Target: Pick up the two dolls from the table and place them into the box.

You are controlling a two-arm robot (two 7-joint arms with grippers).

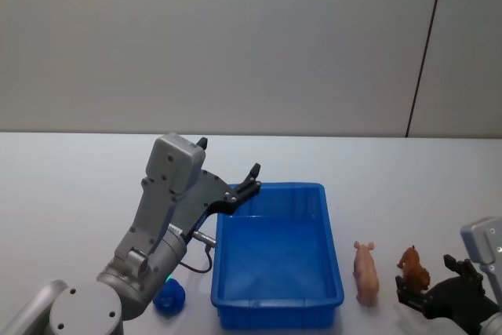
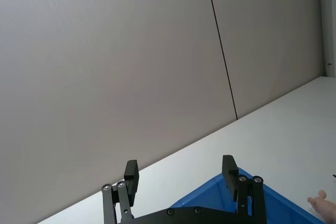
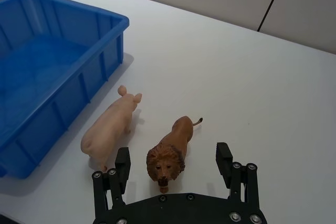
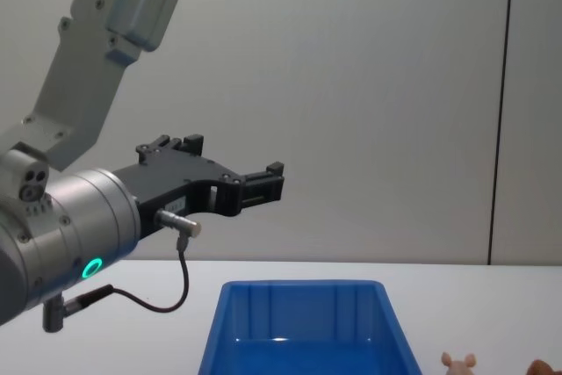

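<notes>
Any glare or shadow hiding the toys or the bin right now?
Right wrist view: even light, only soft shadows beside the pig, lion and bin; nothing hidden; the open right gripper hangs by the lion's head. Head view: mild sheen on the bin floor. Chest view: one small glint inside the bin.

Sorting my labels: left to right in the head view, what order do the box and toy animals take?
Box → pig → lion. Gripper overlaps are left out: left gripper over the box, right gripper at the lion.
</notes>
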